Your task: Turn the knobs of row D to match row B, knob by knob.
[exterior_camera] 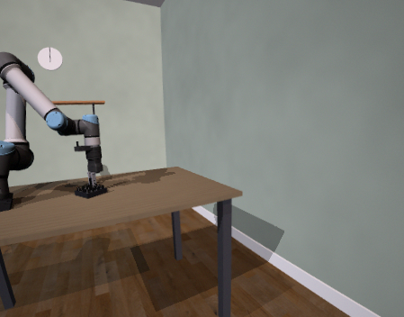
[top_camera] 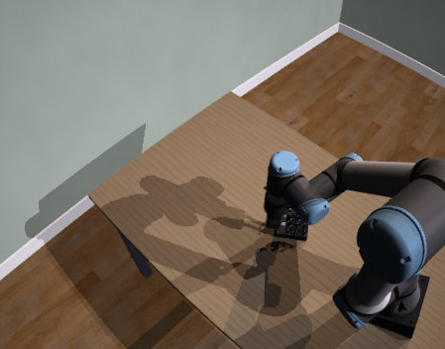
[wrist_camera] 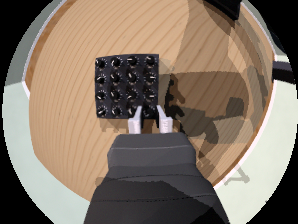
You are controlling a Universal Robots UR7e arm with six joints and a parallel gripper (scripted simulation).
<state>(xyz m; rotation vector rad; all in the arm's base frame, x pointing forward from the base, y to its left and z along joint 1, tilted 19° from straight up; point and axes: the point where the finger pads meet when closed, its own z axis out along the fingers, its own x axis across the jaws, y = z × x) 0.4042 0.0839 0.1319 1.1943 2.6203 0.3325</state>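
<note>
Okay, wrist view: our jaws, part-open, straddle the near-corner knob (wrist_camera: 149,112), knob box (top_camera: 290,236) (exterior_camera: 85,194) (wrist_camera: 124,70) stretching toward eleven o'clock; whether they grip, we can't tell.

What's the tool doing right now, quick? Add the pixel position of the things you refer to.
Two-finger tool (exterior_camera: 93,185) (wrist_camera: 149,112): fingers parted, one either side of the black round corner knob (wrist_camera: 149,112); whether they grip it, I can't tell.

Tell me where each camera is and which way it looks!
Top: high over the table, looking down; shows the arm, blue caps and all.
Exterior: off to the side, facing the table and walls; shows the arm.
Wrist: on the arm, looking past the gripper at the knob box.
All three share the knob box.
</note>
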